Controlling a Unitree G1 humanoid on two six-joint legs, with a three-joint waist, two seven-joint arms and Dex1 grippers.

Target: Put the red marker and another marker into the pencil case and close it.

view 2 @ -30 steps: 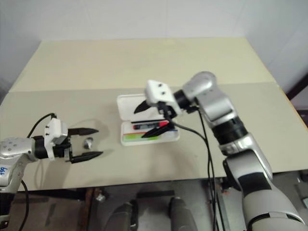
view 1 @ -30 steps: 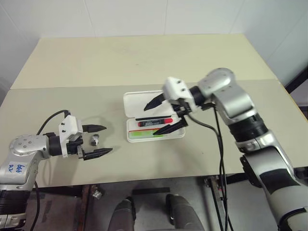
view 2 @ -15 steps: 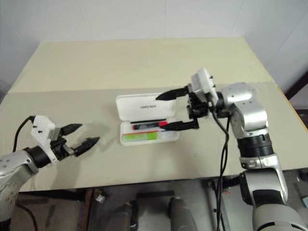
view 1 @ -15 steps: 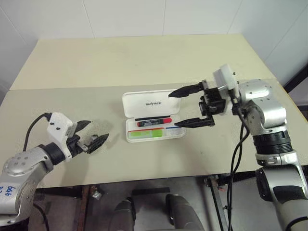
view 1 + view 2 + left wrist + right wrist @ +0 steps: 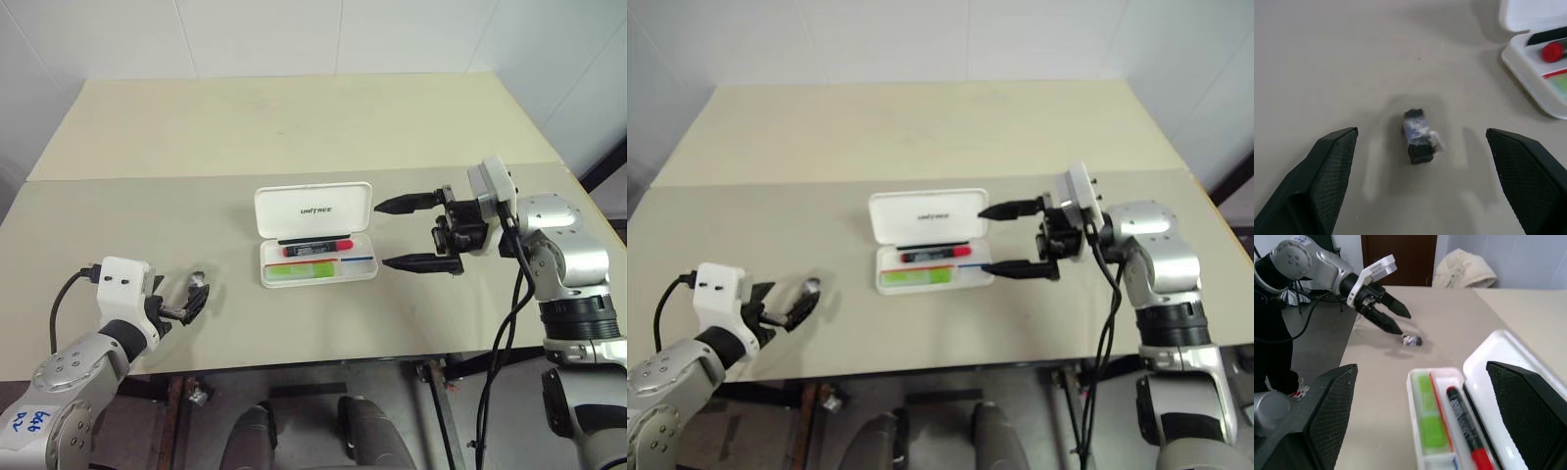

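The white pencil case (image 5: pixel 284 211) lies open at the middle of the table, lid tilted back. In its tray rest the red marker (image 5: pixel 315 249) and, nearer to me, the light green marker (image 5: pixel 299 271). Both also show in the right wrist view: the red marker (image 5: pixel 1469 431) and the green marker (image 5: pixel 1430 416). My right gripper (image 5: pixel 384 235) hovers just right of the case, open, pointing left at it and holding nothing. My left gripper (image 5: pixel 188 302) is open and empty, low near the table's front left.
A small dark wrapped object (image 5: pixel 1420 137) lies on the table between the left gripper's fingers, untouched. It also shows in the head view (image 5: pixel 198 278). The table's front edge runs just below the left gripper. A seam crosses the table behind the case.
My right gripper has drawn away to the right, from over the case to beside it. My left gripper has pulled back toward the front edge and turned. The case's contents have not moved.
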